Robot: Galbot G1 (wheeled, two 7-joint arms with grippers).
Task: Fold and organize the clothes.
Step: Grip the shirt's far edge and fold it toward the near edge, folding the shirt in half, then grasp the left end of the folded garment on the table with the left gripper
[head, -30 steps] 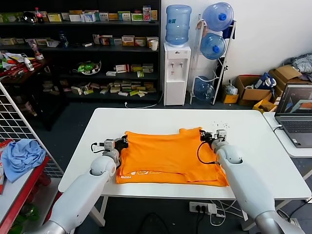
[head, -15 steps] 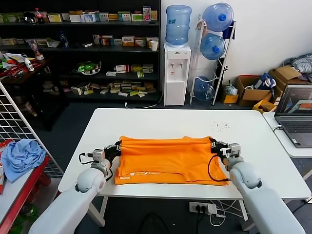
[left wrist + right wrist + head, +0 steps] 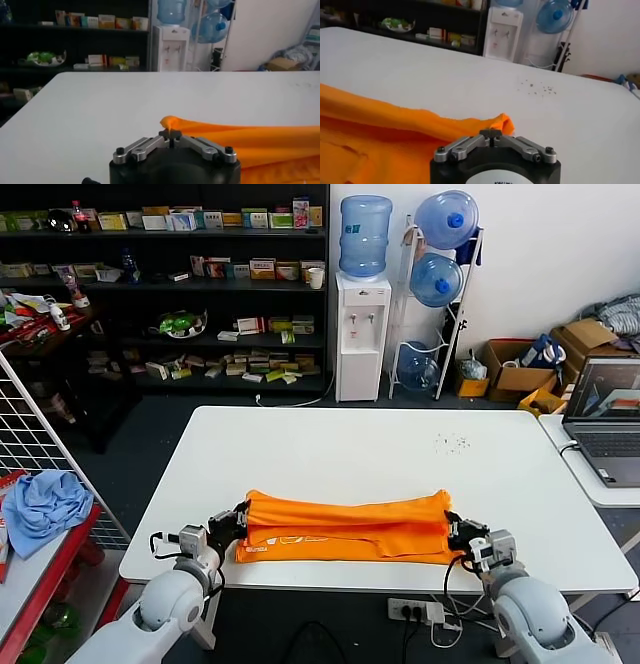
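The orange T-shirt (image 3: pixel 345 526) lies folded into a narrow band near the front edge of the white table (image 3: pixel 350 449). My left gripper (image 3: pixel 240 520) is shut on the shirt's left folded corner (image 3: pixel 172 123). My right gripper (image 3: pixel 453 528) is shut on the right folded corner (image 3: pixel 502 121). Both hold the upper layer stretched between them, a little above the lower layer. Pale lettering shows on the lower layer at the front left (image 3: pixel 285 540).
A light blue cloth (image 3: pixel 42 506) lies on a red rack at the left. A laptop (image 3: pixel 605 419) sits on a side table at the right. Shelves, a water dispenser (image 3: pixel 362 334) and boxes stand beyond the table.
Both grippers have pulled the shirt's far edge toward the front edge of the table, folding the shirt over itself into a narrow band.
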